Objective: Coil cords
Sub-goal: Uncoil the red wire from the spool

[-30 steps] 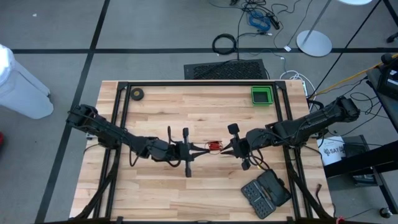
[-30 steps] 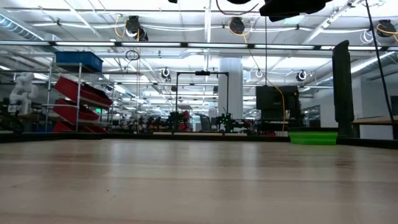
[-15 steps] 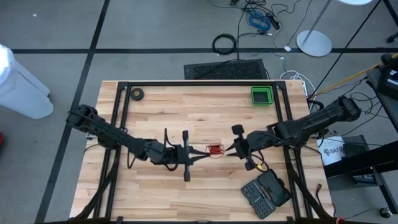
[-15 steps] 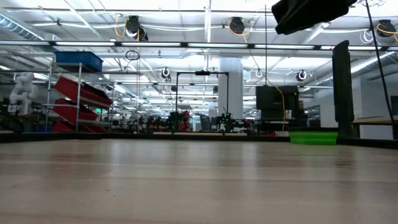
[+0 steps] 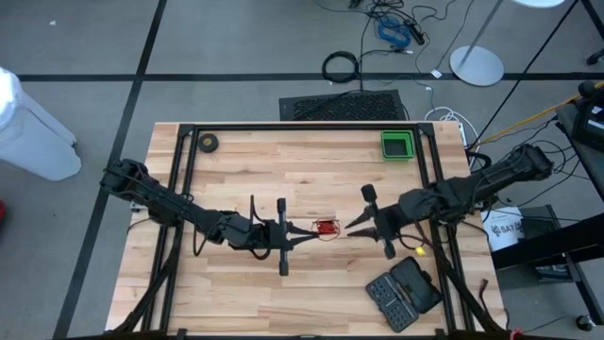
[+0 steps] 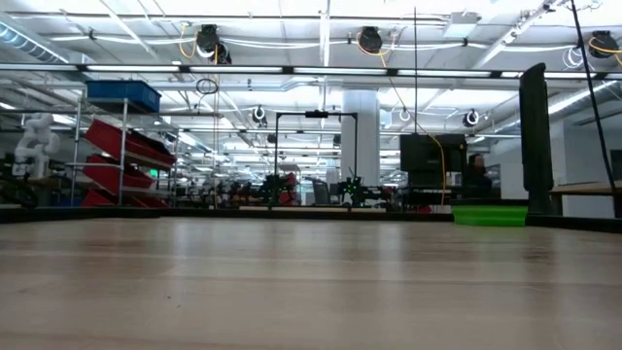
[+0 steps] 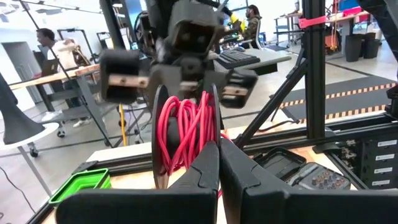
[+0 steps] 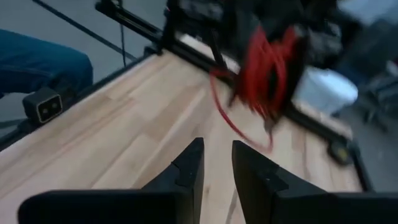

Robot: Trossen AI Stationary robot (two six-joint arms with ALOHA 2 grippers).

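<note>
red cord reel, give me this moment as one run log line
left hand: shut on red cord reel, held above table | right hand: open, beside reel, holding nothing | cord: mostly wound, loose tail hanging

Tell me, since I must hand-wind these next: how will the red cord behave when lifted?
Probably floppy: the red cord is very thin, and a loose tail droops from the coil. Likely light, since the left gripper holds the bundle up alone. Loops may spring loose.

Large hall under white ceiling beams and hanging lamps (image 6: 210, 41), with a white column (image 6: 360, 146) at centre. Red shelves (image 6: 126, 160) at nine o'clock under a blue bin (image 6: 121, 94). Grey floor (image 5: 236, 42) crossed by black lines.
</note>
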